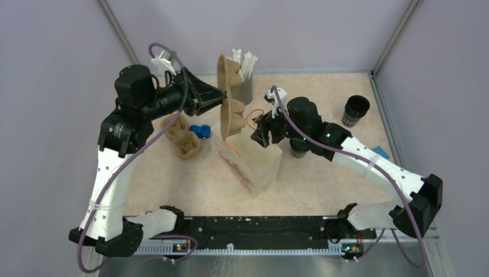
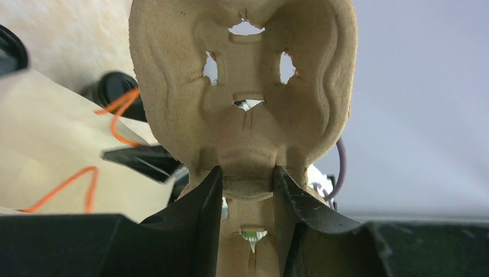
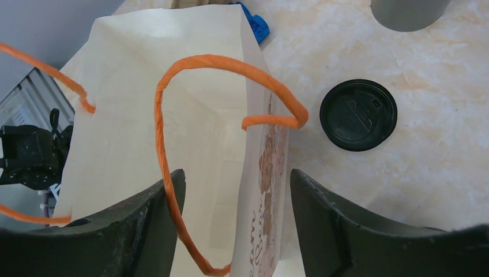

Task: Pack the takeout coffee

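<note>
The black takeout cup stands upright at the far right of the table, apart from both grippers. My left gripper is shut on a brown pulp cup carrier and holds it on edge in the air above the paper bag. In the left wrist view the carrier fills the frame, its middle pinched by my left gripper. My right gripper is open, its jaws on either side of the wall of the bag, near an orange handle.
A flat black lid lies on the table behind the bag. The grey straw holder stands behind the held carrier. A second pulp carrier and a small blue object lie left of the bag. Walls enclose the table.
</note>
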Robot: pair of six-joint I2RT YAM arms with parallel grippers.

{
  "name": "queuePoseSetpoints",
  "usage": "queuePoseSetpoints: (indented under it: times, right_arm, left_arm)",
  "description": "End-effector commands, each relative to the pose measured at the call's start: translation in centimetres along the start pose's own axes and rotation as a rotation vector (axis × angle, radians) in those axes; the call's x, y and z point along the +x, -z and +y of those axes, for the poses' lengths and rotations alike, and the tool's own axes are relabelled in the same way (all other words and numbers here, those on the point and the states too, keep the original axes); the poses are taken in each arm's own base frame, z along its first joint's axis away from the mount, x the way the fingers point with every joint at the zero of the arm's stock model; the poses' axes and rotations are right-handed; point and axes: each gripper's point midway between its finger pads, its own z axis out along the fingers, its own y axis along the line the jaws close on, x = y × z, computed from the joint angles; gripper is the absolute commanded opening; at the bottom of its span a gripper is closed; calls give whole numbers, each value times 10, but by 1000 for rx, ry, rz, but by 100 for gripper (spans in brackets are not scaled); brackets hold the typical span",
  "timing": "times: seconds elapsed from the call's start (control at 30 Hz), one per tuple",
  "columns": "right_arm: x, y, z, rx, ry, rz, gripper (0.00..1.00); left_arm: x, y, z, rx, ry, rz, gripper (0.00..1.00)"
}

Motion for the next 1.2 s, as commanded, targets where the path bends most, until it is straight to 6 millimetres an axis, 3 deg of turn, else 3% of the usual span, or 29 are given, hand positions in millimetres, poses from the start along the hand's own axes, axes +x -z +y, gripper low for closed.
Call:
queuePoseSetpoints:
  times: [0.0,0.13,0.2,0.37,0.53,0.83,1.17]
  right_arm:
    - [-47,2,13,-24,-28,-149,59]
    - [-53,8,8,11,-96,-194,38]
    - [-53,12,8,19,-130,-205,21]
    - [-50,21,4,50,-234,-225,1]
    - [-53,22,2,69,-299,-238,0]
    - [-42,24,-2,93,-342,-226,0]
    - [-39,28,-2,91,-331,-223,0]
  left_arm:
    - [14,-23,-15,34,-13,-21,25]
    - [30,-35,-10,31,6,-7,25]
    - [38,-41,-8,37,25,4,25]
    - [59,-54,-6,49,31,25,24]
    - [68,-63,-5,67,40,18,23]
    - [79,-62,42,-83,98,-24,23]
    - [89,-67,68,-176,74,13,23]
